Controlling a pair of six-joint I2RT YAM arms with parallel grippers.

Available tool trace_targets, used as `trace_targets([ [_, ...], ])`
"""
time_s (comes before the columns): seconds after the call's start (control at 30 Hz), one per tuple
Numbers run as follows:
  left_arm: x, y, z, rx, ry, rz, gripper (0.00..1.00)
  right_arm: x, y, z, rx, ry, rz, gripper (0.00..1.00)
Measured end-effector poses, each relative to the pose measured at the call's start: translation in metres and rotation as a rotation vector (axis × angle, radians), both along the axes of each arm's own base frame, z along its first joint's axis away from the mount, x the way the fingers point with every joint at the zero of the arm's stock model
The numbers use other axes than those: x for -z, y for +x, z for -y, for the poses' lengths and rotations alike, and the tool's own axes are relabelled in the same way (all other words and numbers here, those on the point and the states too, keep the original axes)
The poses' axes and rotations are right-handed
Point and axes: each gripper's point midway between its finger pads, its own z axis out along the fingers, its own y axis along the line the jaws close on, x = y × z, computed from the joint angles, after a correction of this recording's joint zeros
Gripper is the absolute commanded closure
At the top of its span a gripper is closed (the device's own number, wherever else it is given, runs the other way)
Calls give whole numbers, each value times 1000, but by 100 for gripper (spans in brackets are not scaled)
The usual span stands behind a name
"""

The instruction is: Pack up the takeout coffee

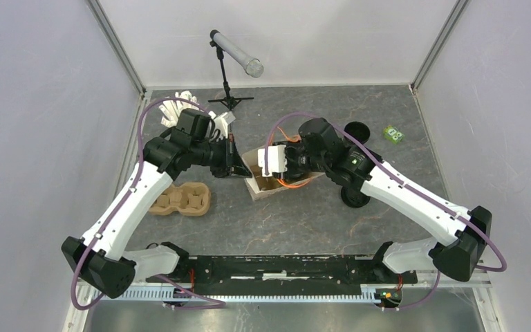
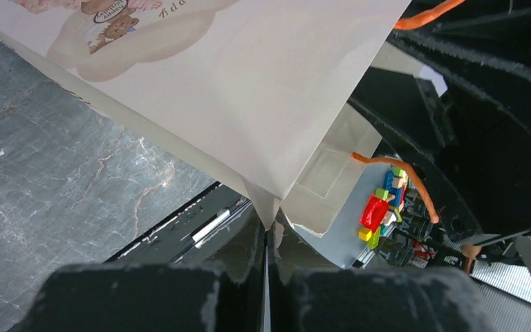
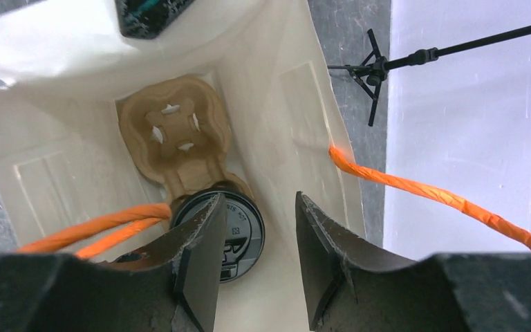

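The takeout coffee (image 3: 244,228), a black cup with a round black lid, stands inside the paper bag (image 3: 297,104) in one slot of a brown cardboard carrier (image 3: 173,131) at the bag's bottom. My right gripper (image 3: 259,200) hangs in the bag's mouth above the cup, open, with nothing between its fingers. In the top view the bag (image 1: 276,181) sits mid-table with the right gripper (image 1: 274,160) reaching into it. My left gripper (image 2: 268,232) is shut on the bag's (image 2: 249,83) rim edge and, in the top view, the left gripper (image 1: 237,166) is at the bag's left side.
The bag's orange handles (image 3: 415,183) drape over its rim. A second cardboard carrier (image 1: 182,199) lies to the left. A black lid (image 1: 357,130), a black cup (image 1: 355,197) under the right arm, a green packet (image 1: 393,134), white sticks (image 1: 178,107) and a microphone stand (image 1: 229,76) are around.
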Motion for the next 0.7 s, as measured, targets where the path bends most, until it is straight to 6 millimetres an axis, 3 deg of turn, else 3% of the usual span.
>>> trace_targets([
  [0.33, -4, 19, -5, -50, -4, -15, 80, -20, 7, -12, 98, 156, -65, 55],
  [0.5, -9, 31, -7, -73, -4, -13, 74, -37, 19, -14, 155, 219, -34, 55],
  [0.7, -21, 49, -7, -98, -10, 2, 70, -41, 36, -17, 206, 221, -5, 56],
])
